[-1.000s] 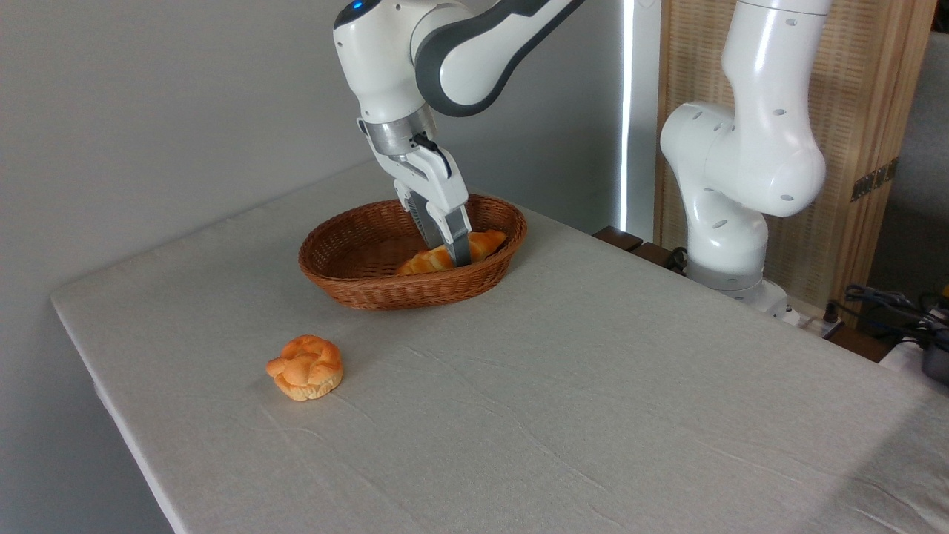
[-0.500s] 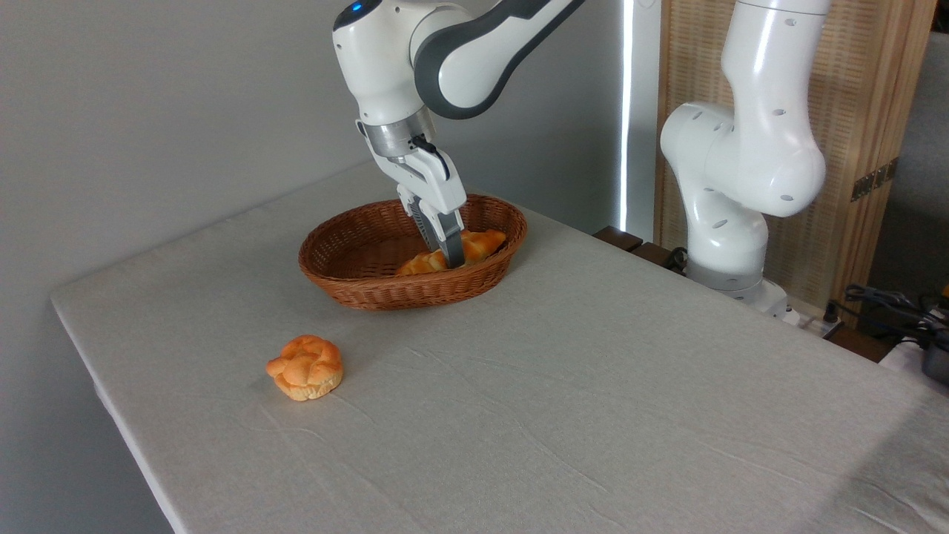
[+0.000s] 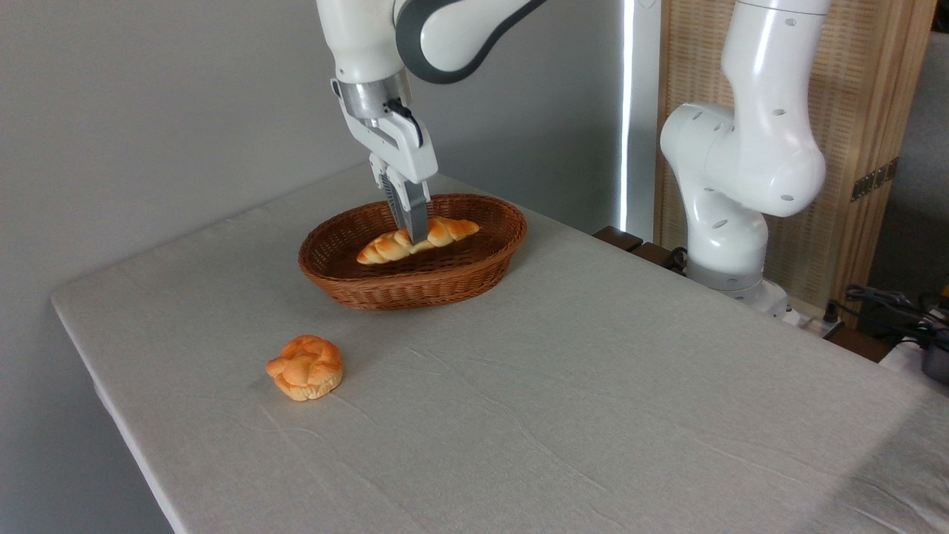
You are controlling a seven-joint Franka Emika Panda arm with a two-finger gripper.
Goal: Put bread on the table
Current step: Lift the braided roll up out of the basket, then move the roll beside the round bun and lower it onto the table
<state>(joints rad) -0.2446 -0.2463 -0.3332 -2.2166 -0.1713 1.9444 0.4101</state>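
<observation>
Bread: the long braided loaf (image 3: 417, 239) hangs in the upper middle of the frame, lifted level with the rim of the wicker basket (image 3: 412, 285), tilted with its left end lower.
Pincer: the pincer (image 3: 416, 236) is closed narrowly on the bread near its middle, fingers pointing down.
Desk: the cloth-covered desk (image 3: 593, 386) has wide bare cloth in the centre and lower right of the frame; the bread is not yet on it.
Small bun: a round knotted bun (image 3: 306, 366) lies on the cloth at lower left, well apart from the basket.
Risk, slip: the grip looks thin against a long loaf, so the bread may pivot or slide out if the arm swings fast.
Risk, snag: the low left end could catch the basket rim if the arm travels sideways before rising clear.
Risk, landing: a release from height could let the loaf roll on the wrinkled cloth.
Change: a second ago the bread lay down inside the basket with the pincer reaching in; now loaf and pincer have risen and shifted left.
</observation>
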